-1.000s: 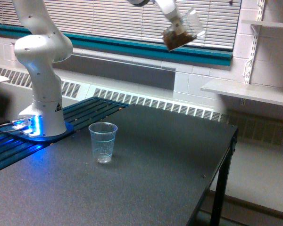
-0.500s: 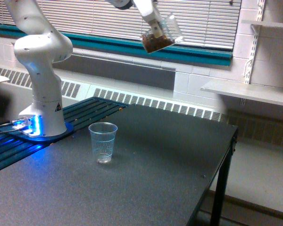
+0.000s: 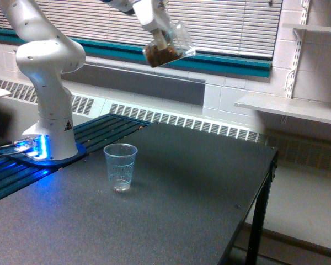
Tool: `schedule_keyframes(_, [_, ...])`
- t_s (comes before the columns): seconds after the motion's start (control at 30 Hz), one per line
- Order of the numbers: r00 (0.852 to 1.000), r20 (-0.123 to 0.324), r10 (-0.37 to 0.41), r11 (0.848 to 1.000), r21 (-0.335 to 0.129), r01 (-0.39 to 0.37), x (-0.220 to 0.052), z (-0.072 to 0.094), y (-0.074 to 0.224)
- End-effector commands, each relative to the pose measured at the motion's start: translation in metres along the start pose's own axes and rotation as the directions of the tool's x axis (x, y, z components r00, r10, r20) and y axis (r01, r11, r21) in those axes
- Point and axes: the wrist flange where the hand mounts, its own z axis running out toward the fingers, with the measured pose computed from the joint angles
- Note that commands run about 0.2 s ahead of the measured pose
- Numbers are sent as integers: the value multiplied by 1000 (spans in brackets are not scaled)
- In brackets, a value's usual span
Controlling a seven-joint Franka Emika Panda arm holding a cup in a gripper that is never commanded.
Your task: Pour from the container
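Fingers (image 3: 160, 37) around tilted container (image 3: 166, 47) of brown bits

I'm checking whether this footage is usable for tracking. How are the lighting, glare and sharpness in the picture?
Exterior view: soft, even room light; blue glow at the arm's base spills onto the slats; the held container is slightly blurred, its clear walls faint against the blinds; the ribbed cup on the dark table is sharp.

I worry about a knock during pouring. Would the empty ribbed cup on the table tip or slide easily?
Probably yes. The ribbed cup looks like thin clear plastic and empty, so likely very light. It is taller than its narrow base, so a bump near the rim may tip it.
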Motion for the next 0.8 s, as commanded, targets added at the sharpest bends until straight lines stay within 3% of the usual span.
schedule_keyframes(0.03, [999,8,51,998,-34,-50,-2,1,20])
schedule_keyframes(0.8, [988,78,133,983,-135,-122,-39,8,67])
